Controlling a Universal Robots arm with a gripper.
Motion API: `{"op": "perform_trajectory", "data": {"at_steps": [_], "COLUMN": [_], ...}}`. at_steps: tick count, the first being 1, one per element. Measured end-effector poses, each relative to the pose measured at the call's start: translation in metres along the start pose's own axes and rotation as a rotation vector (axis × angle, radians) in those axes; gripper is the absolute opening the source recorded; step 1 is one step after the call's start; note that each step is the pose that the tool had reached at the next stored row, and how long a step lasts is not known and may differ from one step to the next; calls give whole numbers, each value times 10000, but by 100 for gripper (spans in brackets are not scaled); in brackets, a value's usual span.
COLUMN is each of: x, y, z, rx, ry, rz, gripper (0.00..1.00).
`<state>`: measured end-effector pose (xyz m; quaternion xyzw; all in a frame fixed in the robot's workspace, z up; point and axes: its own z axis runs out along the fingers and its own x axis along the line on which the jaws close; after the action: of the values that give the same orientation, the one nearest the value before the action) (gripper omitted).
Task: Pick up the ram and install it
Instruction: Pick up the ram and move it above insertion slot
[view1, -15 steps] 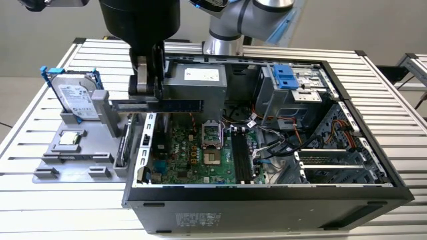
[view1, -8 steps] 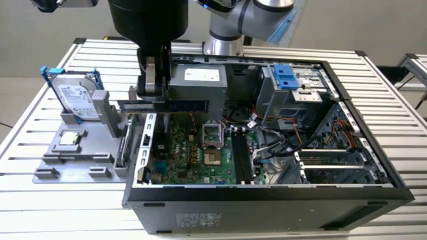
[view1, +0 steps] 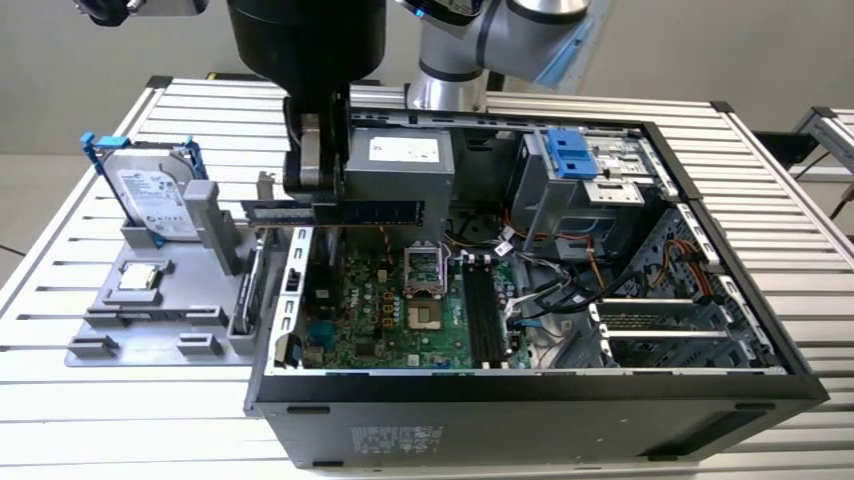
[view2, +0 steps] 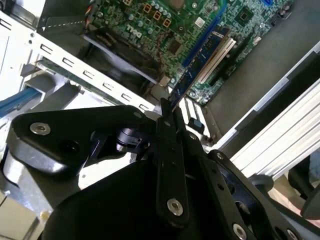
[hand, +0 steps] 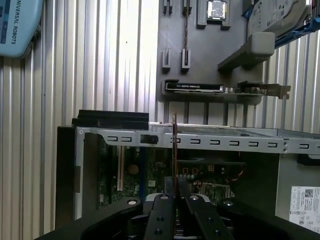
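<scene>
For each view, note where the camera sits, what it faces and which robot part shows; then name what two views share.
Exterior view: off the arm, looking down into the computer case; arm and gripper show, holding the ram.
Second wrist view: near the wrist, facing the motherboard past the gripper.
First wrist view: near the wrist, facing the grey parts holder past the gripper.
Shared: both wrist views show jaws shut on the ram.
</scene>
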<state>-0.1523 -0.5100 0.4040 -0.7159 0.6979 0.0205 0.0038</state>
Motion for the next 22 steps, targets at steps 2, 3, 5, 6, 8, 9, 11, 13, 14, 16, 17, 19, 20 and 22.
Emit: {"op": "perform_trajectory", "data": {"at_steps": [2, 3, 5, 6, 8, 9, 11, 13, 14, 16, 17, 19, 20, 22], "x": [0, 0, 1, 1, 2, 2, 2, 2, 3, 3, 3, 3, 4, 4], "y": [-20, -28, -47, -55, -71, -78, -91, -103, -109, -120, -126, -141, -152, -178], "z": [-1, 0, 1, 2, 2, 2, 2, 3, 3, 4, 6, 7, 7, 9], "rx": [-1, -1, -1, 0, -1, -1, -1, -1, -1, -1, 0, -1, -1, -1], "ry": [3, 4, 8, 9, 12, 13, 17, 18, 19, 19, 20, 21, 22, 21], "rz": [1, 0, 1, 0, 1, 1, 0, 0, 0, 1, 1, 1, 0, 1], "gripper": [0, 0, 0, 0, 0, 0, 0, 0, 0, 0, 0, 0, 0, 0]}}
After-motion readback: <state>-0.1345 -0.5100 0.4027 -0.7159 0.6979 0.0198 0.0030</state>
